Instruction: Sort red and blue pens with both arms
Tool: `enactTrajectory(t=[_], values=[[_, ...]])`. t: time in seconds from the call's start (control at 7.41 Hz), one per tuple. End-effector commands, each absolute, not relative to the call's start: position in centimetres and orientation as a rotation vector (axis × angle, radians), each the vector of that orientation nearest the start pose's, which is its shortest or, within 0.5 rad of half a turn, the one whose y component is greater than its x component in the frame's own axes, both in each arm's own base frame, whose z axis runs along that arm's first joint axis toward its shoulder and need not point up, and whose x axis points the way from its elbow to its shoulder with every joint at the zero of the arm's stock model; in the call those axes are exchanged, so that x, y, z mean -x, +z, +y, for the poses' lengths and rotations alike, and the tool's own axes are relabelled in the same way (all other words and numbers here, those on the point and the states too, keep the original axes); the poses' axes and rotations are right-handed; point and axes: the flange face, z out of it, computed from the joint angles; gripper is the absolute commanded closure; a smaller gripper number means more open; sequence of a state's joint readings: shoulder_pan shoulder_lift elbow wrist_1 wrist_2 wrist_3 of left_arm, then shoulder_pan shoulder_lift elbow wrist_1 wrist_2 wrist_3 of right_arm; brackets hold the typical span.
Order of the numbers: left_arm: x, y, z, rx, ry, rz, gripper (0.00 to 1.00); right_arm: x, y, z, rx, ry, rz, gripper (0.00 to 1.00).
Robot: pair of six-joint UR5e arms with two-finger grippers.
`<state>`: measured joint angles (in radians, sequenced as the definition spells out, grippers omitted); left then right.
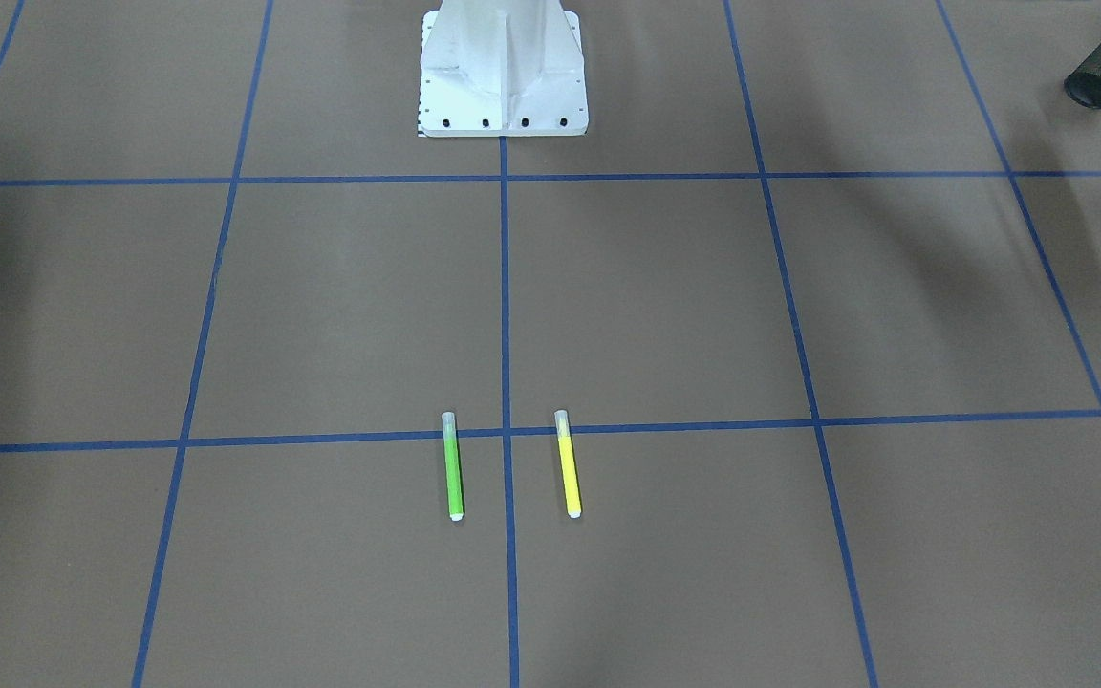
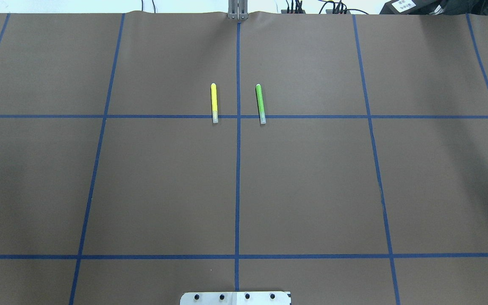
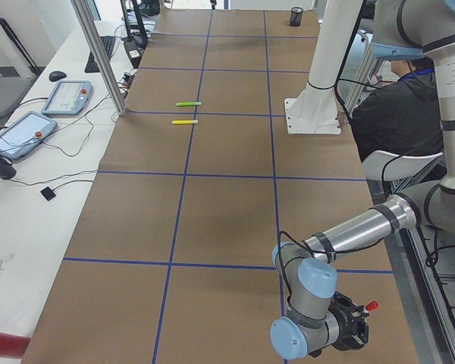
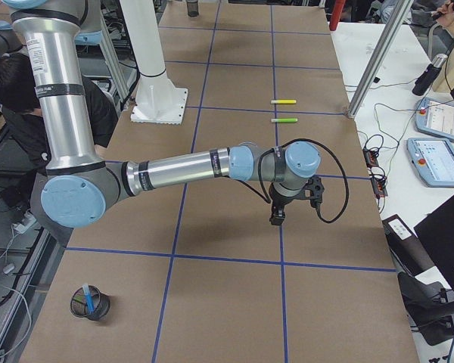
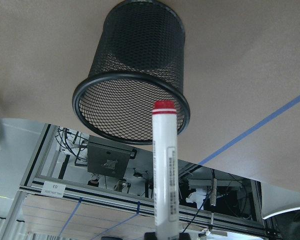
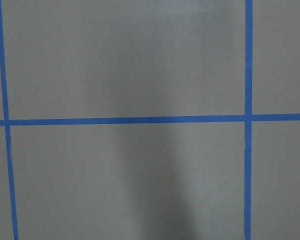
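Progress: the blue pen (image 4: 88, 295) stands inside the right mesh cup (image 4: 98, 311) at the table's right end, so that half is judged complete. The left gripper (image 3: 354, 322) clamps the red pen (image 5: 165, 170), cap aimed at the mouth of the left mesh cup (image 5: 132, 75); insertion remains. The right gripper (image 4: 276, 218) hangs over bare table, fully open. The left gripper's fingers are cropped in the wrist view. The green marker (image 2: 260, 103) and yellow marker (image 2: 214, 103) lie mid-table, on the far side.
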<state>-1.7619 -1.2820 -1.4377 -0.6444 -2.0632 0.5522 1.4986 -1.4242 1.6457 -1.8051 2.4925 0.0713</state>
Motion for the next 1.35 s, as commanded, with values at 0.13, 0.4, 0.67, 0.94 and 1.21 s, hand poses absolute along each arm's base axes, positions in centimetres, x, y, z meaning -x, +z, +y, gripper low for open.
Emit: enactTrajectory(t=[0.13, 0.4, 0.67, 0.94, 1.21], values=[[11.6, 86.2, -14.2, 1.100, -0.050, 0.874, 1.00, -1.4, 55.6, -54.7, 0.072, 0.002, -0.919, 0.00], [11.6, 86.8, -13.8, 1.106, -0.053, 0.876, 1.00, -1.4, 55.7, -54.7, 0.073, 0.003, -0.919, 0.00], [11.7, 86.9, -14.0, 1.101, -0.058, 0.876, 1.00, -1.4, 55.6, -54.6, 0.071, 0.001, -0.919, 0.00], [11.7, 87.9, -14.5, 1.092, -0.060, 0.866, 1.00, -1.4, 55.4, -54.6, 0.068, 0.000, -0.919, 0.00], [11.8, 89.7, -14.8, 1.078, -0.060, 0.864, 1.00, -1.4, 55.1, -54.6, 0.061, -0.004, -0.920, 0.00]])
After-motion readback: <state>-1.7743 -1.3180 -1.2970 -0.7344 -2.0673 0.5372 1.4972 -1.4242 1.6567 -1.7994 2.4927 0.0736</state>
